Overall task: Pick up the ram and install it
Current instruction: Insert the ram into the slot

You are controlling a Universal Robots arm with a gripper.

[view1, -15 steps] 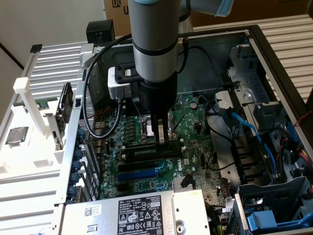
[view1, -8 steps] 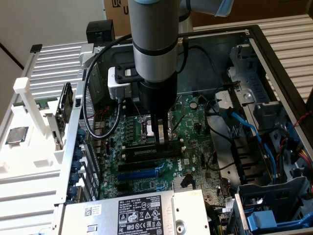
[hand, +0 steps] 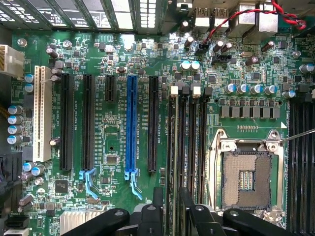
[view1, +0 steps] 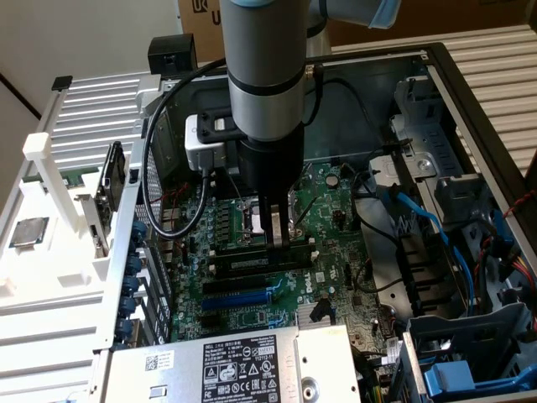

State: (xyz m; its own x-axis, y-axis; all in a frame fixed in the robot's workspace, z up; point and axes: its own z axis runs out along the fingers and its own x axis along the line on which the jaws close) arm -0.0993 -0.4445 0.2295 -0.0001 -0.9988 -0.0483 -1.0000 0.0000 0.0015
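Gripper (view1: pixel 277 242) fingers point straight down into the open computer case (view1: pixel 470 75), over the bank of black memory slots (hand: pixel 194 142) on the green motherboard (hand: pixel 108 64). In the wrist view the gripper (hand: pixel 171 192) has its two dark fingers (hand: pixel 157 196) standing apart, released rather than clenched, one on each side of the memory slot that lies nearest the expansion slots. The ram (view1: pixel 252 262) sits on edge in that slot, a long dark stick running across the board just beside the fingertips in the exterior view; from the wrist view it is a thin line (hand: pixel 171 147) between the fingers. Whether the fingers touch it I cannot tell.

Just beyond the memory slots lies the bare processor socket (hand: pixel 246 179) in its silver frame. On the other side of the ram is the blue expansion slot (hand: pixel 131 123), with black slots beside it and a white slot (hand: pixel 42 113) further off.

At the exterior view's left, outside the case, a square silver processor chip (view1: pixel 27 232) lies on a white rack (view1: pixel 54 168). The grey power supply (view1: pixel 226 365) with its black label fills the near end of the case
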